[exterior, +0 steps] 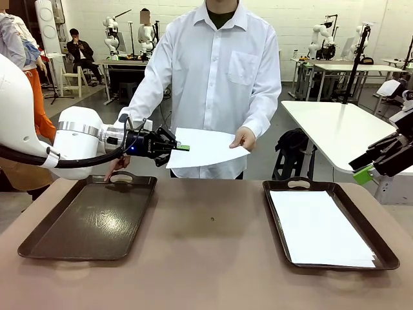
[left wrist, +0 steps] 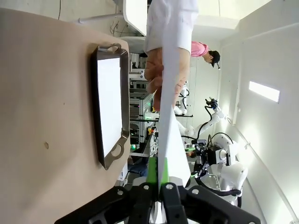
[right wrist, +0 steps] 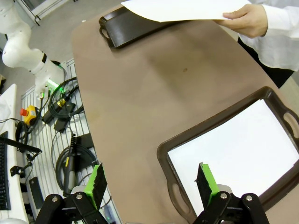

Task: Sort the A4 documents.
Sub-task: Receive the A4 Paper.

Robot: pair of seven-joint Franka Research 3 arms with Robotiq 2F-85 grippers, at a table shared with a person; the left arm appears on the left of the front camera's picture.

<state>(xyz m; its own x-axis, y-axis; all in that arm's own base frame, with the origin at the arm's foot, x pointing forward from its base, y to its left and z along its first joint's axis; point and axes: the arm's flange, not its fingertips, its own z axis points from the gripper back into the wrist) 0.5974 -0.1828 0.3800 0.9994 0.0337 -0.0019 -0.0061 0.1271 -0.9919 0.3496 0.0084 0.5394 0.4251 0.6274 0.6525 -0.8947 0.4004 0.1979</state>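
Apparently blank sheet (exterior: 206, 147), no print.

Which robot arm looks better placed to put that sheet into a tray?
Left: its fingers are shut on the sheet the person's hand holds, near the empty tray. The right gripper hangs open, apart.

Bright, even overhead light w/ soft shadows; wrist views bend at edges, ceiling glare washes left wrist view.

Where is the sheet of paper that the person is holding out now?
In the front view, the sheet is in the air above the table's far edge, between the person's hand and the left end effector, which is shut on it.
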